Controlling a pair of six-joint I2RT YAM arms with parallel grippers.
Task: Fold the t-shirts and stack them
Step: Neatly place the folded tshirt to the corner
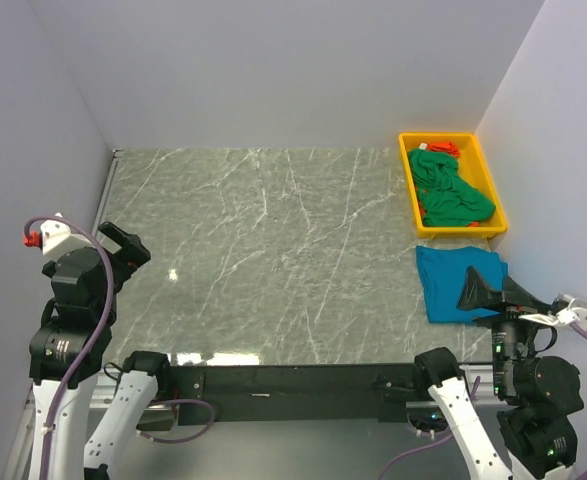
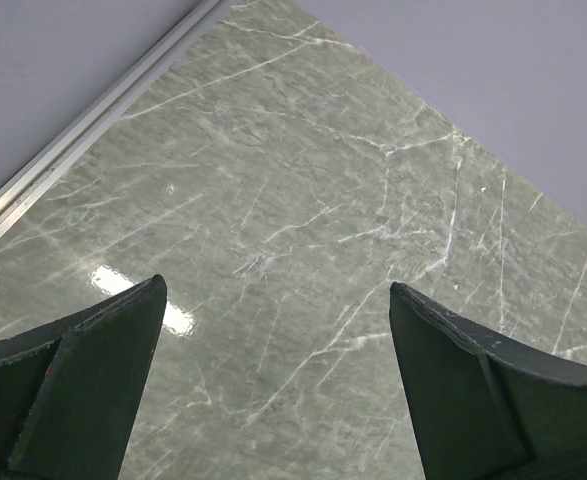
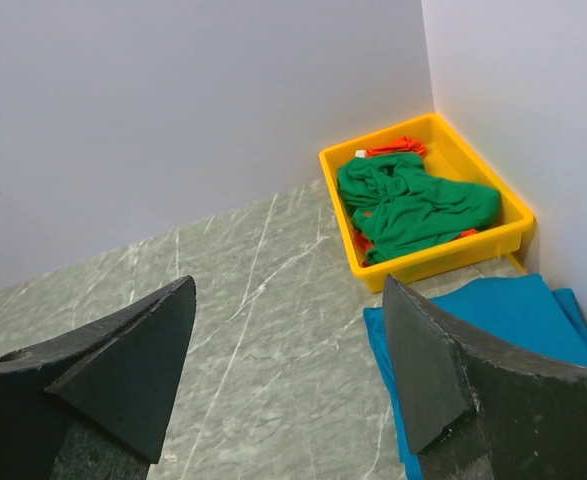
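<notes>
My 2 arm bases sit at the near edge of the worktop (image 1: 273, 250), a grey-green marbled slab with pale veins.

My left pincer (image 2: 278, 290) hangs over the near left part of the slab, close to the left wall. Its 2 dark fingers (image 2: 83, 380) stand wide apart with only bare marble between them. It holds nothing.

My right pincer (image 3: 288, 285) is at the near right, raised over the near right corner of the teal-blue t-shirt (image 1: 443, 285). Its fingers are also spread wide and grip nothing. From the wrist view I see worktop under the left finger and teal cloth under the right one.

The teal-blue t-shirt lies folded into a flat, roughly square pad on the worktop, hard against the right side, with a second layer of its cloth showing along its right edge. It sits just on the near side of the yellow bin (image 1: 408, 185). The cloth and bin do not touch.

The bin stands in the far right corner, its long side running along the right wall. Inside it, the bright green t-shirt (image 1: 451, 195) lies crumpled and unfolded, filling most of the tray. The small red-orange piece (image 1: 445, 150) shows at the far end of the bin, and more of that colour shows under the green cloth's near edge.

Beyond the bin, the plain pale far wall (image 1: 273, 70) closes the scene.
</notes>
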